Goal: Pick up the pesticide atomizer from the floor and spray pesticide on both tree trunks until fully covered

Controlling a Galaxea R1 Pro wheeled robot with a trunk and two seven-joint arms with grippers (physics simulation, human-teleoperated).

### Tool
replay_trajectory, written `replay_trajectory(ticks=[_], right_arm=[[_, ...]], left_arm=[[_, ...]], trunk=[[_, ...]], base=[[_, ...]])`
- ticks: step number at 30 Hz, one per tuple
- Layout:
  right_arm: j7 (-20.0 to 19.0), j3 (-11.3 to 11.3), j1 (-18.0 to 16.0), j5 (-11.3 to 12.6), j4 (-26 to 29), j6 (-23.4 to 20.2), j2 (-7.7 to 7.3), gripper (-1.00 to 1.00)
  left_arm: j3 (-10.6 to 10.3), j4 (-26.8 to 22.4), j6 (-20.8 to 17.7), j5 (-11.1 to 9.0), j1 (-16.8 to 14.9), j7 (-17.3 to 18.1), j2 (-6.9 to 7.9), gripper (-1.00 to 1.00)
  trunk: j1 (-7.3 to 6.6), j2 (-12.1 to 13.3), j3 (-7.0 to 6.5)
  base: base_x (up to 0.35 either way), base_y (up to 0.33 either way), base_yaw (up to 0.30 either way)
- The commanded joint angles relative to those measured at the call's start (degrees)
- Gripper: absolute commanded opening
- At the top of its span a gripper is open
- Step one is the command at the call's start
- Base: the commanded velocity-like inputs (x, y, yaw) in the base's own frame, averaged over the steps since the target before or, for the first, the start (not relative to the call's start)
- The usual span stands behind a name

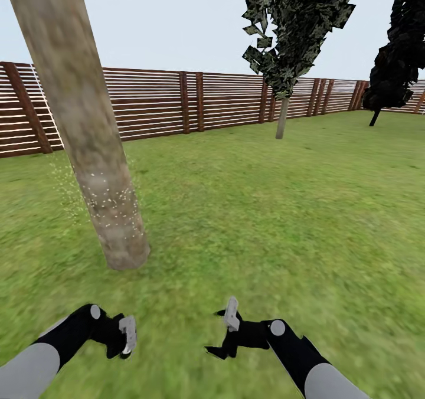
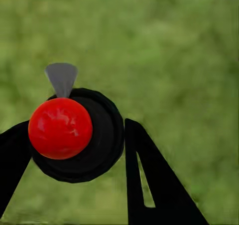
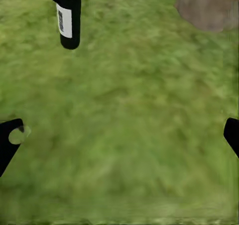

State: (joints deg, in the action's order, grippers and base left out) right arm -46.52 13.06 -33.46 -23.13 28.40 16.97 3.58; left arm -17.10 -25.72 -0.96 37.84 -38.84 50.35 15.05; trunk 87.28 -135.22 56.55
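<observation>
The pesticide atomizer [image 2: 60, 128], a black bottle with a red round cap and a grey nozzle, sits between the fingers of my left gripper [image 2: 77, 126], which is shut on it. In the head view the left gripper [image 1: 122, 338] hangs low over the grass, holding the atomizer [image 1: 127, 333]. The right wrist view catches the atomizer [image 3: 68, 16] with its white label. The near tree trunk [image 1: 88, 133] rises just ahead and left, its lower part dotted with pale spray specks. The second tree [image 1: 282, 118] stands far off by the fence. My right gripper [image 1: 217, 332] is open and holds nothing.
A brown slat fence [image 1: 153, 101] rings the grass lawn [image 1: 265, 210]. A near-black narrow tree [image 1: 395, 56] stands at the far right. The base of the near trunk [image 3: 209, 8] shows in the right wrist view.
</observation>
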Motion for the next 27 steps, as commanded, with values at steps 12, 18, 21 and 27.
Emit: replay_trajectory(ticks=[12,18,21,27], right_arm=[[70.46,-9.79,9.77,5.56,-25.33,27.42,-5.28,1.0],[72.89,-9.77,11.99,5.43,-26.21,32.83,-1.29,1.0],[72.72,-9.72,12.47,5.2,-26.9,32.75,-1.27,1.0],[72.72,-9.8,12.62,5.29,-26.96,32.66,-1.36,1.0]], left_arm=[[23.83,12.67,25.55,-40.12,19.55,-47.19,-1.94,-1.0],[23.88,19.29,27.16,-41.3,20.9,-47.64,-2.31,-1.0],[23.95,19.48,27.15,-41.45,20.91,-47.64,-3.18,-1.0],[23.95,19.44,27.17,-41.45,20.91,-47.63,-3.71,-1.0]], trunk=[[0.0,0.0,0.0],[0.0,0.0,0.0],[0.0,0.0,0.0],[0.0,0.0,0.0]], base=[[0.0,0.0,0.0],[0.0,0.0,0.0],[0.0,0.0,0.0],[0.0,0.0,0.0]])
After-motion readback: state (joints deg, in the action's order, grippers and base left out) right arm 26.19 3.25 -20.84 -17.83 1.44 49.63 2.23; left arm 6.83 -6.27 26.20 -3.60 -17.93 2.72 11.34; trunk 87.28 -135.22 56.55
